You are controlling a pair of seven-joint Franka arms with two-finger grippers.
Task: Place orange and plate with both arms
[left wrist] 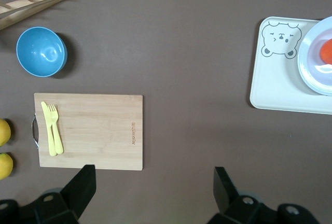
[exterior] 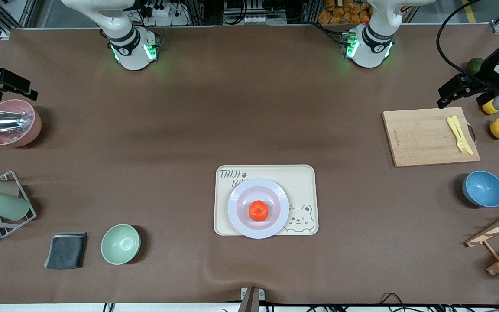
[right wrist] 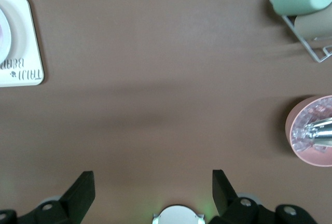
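Front view: the left gripper (exterior: 457, 93) hangs at the frame's right edge, the right gripper (exterior: 7, 84) at its left edge, the left still, the right moving slowly. One orange (exterior: 258, 211) sits in one plate (exterior: 258, 208) on the bear tray (exterior: 301, 182), lower centre.

Left wrist view: fingers (left wrist: 80, 187) spread apart, holding nothing, over one cutting board (left wrist: 93, 130); two lemons (left wrist: 4, 149) at the frame's left edge.

Right wrist view: fingers (right wrist: 80, 193) likewise apart and empty above bare table (right wrist: 166, 105).

The orange (exterior: 258, 210) sits on the plate (exterior: 238, 216), plate on tray (exterior: 306, 178).
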